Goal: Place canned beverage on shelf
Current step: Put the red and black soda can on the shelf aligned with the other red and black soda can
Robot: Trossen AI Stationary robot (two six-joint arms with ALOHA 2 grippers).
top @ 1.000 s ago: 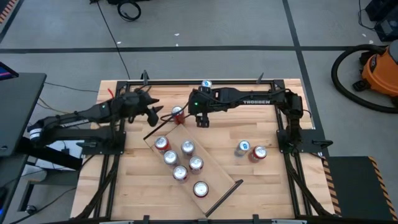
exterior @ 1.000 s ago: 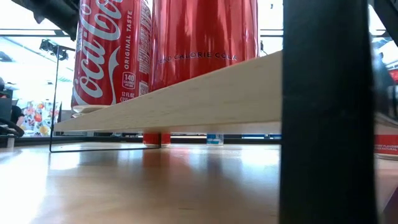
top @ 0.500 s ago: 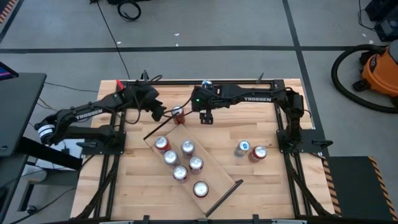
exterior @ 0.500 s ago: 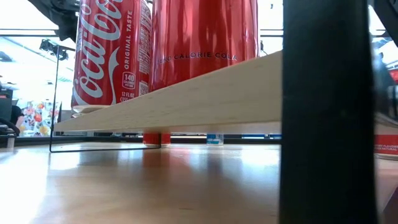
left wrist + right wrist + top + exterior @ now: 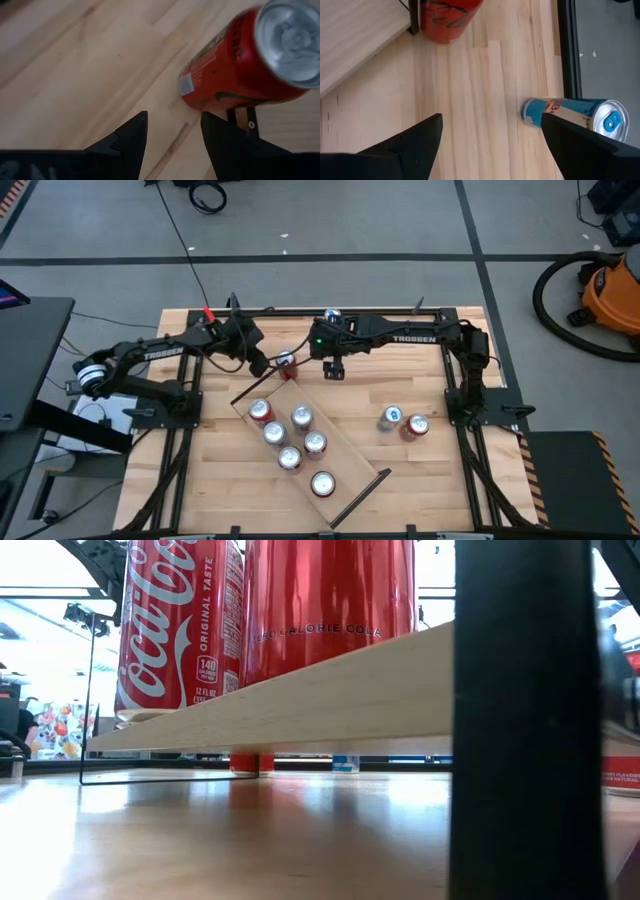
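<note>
1. I am seeing the shelf (image 5: 312, 438) lying diagonally on the slatted table (image 5: 420, 470), and it is carrying six upright cans.
2. A red soda can (image 5: 286, 362) is standing on the table just beside the shelf's far end, next to its black rod (image 5: 262, 383).
3. My left gripper (image 5: 256, 366) is hanging near this red can; its fingers (image 5: 131, 137) are about half open and are gripping nothing.
4. My right gripper (image 5: 333, 373) is hovering on the other side of the red can, with its fingers (image 5: 415, 137) standing apart and empty.
5. A blue can (image 5: 572, 114) is standing at the table's far edge.
6. Two more cans, one blue (image 5: 390, 417) and one red (image 5: 416, 425), are standing to the right, well apart from the shelf.
</note>
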